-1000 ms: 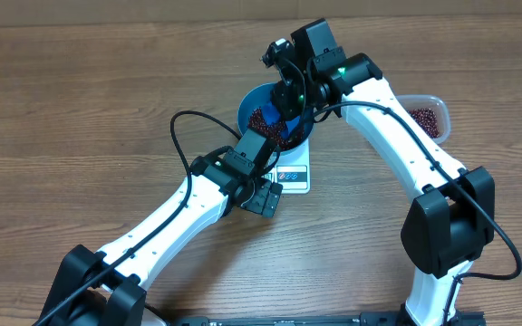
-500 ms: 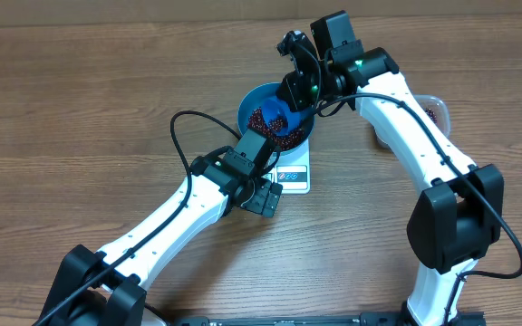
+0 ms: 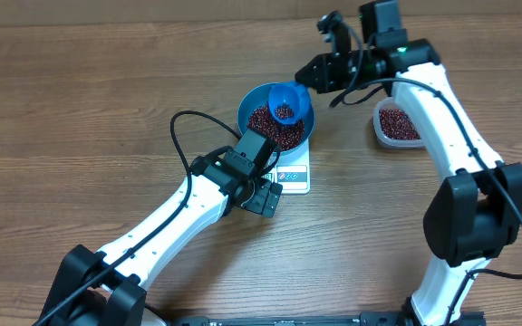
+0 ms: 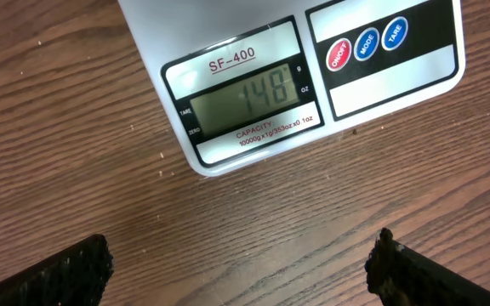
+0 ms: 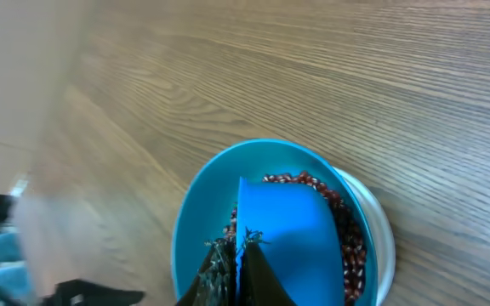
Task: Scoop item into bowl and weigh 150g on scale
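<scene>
Bowl (image 3: 243, 110) on scale (image 3: 295, 174) is hemmed in: the scoop (image 3: 285, 100), clamped in the right gripper (image 3: 317, 74), covers the far-right part of its mouth. The left gripper (image 3: 263, 197), jaws wide, parks just off the scale's display edge, and the left arm's cable loop (image 3: 178, 136) arcs on the desk (image 3: 80, 100) left of the bowl. The right arm (image 3: 442, 118) crosses the tub's (image 3: 397, 122) right edge, so the tub is open only from its left and near sides. Free desk: far-left area, the strip between bowl and tub, and the near patch between both arms.
</scene>
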Motion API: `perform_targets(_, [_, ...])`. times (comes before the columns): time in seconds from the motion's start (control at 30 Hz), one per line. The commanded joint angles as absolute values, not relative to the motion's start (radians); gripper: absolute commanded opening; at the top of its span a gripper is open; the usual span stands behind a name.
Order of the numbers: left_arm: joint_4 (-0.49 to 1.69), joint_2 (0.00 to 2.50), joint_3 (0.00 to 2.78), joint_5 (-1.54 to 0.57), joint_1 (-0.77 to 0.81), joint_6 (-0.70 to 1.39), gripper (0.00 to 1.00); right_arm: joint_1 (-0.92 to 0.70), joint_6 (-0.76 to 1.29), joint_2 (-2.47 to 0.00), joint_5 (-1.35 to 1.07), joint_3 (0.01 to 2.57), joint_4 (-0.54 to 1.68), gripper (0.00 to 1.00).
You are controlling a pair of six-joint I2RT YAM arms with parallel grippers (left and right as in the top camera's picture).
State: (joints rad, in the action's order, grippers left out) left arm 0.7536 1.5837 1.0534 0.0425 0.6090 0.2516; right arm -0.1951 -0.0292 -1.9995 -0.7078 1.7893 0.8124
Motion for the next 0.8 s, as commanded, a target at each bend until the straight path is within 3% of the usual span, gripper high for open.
perform_targets(0.0, [0.751, 1.577, 1.049, 0.055, 0.616, 0.232, 0.99, -0.172, -0.014, -1.947, -0.817, 1.802, 0.807, 0.04])
perform_targets(0.77, [0.751, 1.577, 1.048, 0.055, 0.616, 0.232, 1.00, -0.168, -0.015, -1.904, -0.734, 1.866, 0.806, 0.04])
